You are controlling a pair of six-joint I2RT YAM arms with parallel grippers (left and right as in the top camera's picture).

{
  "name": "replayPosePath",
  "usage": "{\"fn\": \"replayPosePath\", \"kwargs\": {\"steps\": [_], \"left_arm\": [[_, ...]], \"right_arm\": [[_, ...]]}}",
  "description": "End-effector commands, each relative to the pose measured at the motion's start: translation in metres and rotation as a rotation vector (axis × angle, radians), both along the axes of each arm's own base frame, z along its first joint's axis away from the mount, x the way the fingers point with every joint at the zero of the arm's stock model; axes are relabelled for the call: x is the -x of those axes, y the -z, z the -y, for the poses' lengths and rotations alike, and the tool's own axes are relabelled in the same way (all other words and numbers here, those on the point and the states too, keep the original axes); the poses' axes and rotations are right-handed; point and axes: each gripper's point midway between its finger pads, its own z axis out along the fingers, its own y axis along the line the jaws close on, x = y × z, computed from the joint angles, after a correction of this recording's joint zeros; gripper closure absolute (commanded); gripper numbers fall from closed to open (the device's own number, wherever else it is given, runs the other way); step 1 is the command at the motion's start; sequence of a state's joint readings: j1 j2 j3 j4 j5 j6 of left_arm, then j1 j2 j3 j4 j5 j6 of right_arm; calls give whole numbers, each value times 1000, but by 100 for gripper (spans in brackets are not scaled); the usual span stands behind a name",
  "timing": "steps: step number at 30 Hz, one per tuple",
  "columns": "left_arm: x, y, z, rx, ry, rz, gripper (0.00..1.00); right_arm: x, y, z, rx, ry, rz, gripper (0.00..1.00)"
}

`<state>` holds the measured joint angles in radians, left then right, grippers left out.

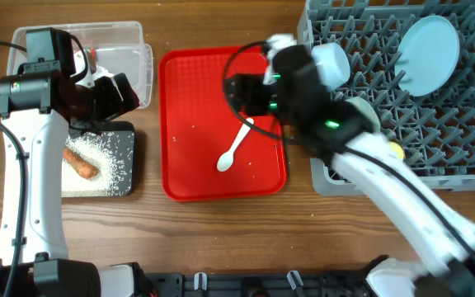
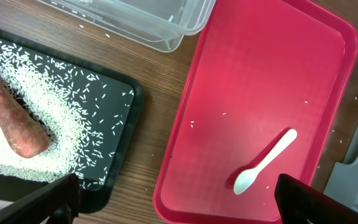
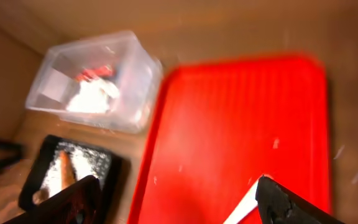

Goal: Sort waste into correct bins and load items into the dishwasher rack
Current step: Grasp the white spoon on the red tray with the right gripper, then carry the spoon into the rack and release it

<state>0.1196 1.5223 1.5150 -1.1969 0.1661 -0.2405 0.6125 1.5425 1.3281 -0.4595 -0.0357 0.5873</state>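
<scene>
- Waste first: the red wrapper (image 3: 95, 71) and the white tissue (image 3: 92, 98) lie inside the clear tub (image 1: 138, 49), so that side looks sorted to us.
- The carrot (image 2: 11, 112) lies on a bed of rice (image 2: 67, 106) in the black tray (image 2: 129, 124), which sits just beside the tub.
- A few stray grains (image 2: 223, 114) dot the red tray (image 2: 260, 68). We'd judge those a small leftover.
- Over in the rack (image 1: 369, 33), the blue plate (image 1: 431, 51) stands on edge among the pegs. The right arm covers the near corner, so we cannot tell what else is loaded there.
- The white spoon (image 1: 236, 148) lies flat on the red tray, not yet in the rack. It is the one dish we can see left to load.
- The right gripper (image 3: 178, 186) hovers over the red tray with its fingers spread wide and nothing held. The spoon's tip shows close to one finger.
- The left gripper (image 2: 176, 186) hangs above the gap between the black tray and the red tray, also spread wide and empty.
- Our call: nearly there. Fetching the spoon looks like the step in hand, and a thin piece lying flat on smooth plastic may slip out of the pinch.
</scene>
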Motion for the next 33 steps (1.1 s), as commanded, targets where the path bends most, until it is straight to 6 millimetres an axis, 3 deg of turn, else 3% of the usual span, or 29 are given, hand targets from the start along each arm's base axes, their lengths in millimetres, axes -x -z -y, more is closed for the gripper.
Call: {"fn": "replayPosePath", "kwargs": {"steps": [1, 2, 7, 12, 18, 23, 26, 33], "left_arm": [[-2, -1, 3, 1, 23, 5, 0], [-2, -1, 3, 1, 23, 5, 0], [-2, -1, 3, 1, 23, 5, 0], [-2, -1, 3, 1, 23, 5, 0], [-2, -1, 3, 1, 23, 5, 0], [-2, -1, 3, 1, 23, 5, 0], [-2, -1, 3, 1, 23, 5, 0], [-2, -1, 3, 1, 23, 5, 0]], "right_arm": [[10, 95, -21, 59, 122, -242, 17], [16, 123, -25, 94, 132, -301, 17], [29, 189, -16, 222, 159, -437, 31], [40, 230, -8, 274, 210, -540, 35], [47, 238, -13, 249, 204, -594, 55], [49, 239, -11, 251, 216, -605, 85], [49, 240, -10, 253, 226, -608, 95], [41, 231, -10, 253, 166, -576, 96]]}}
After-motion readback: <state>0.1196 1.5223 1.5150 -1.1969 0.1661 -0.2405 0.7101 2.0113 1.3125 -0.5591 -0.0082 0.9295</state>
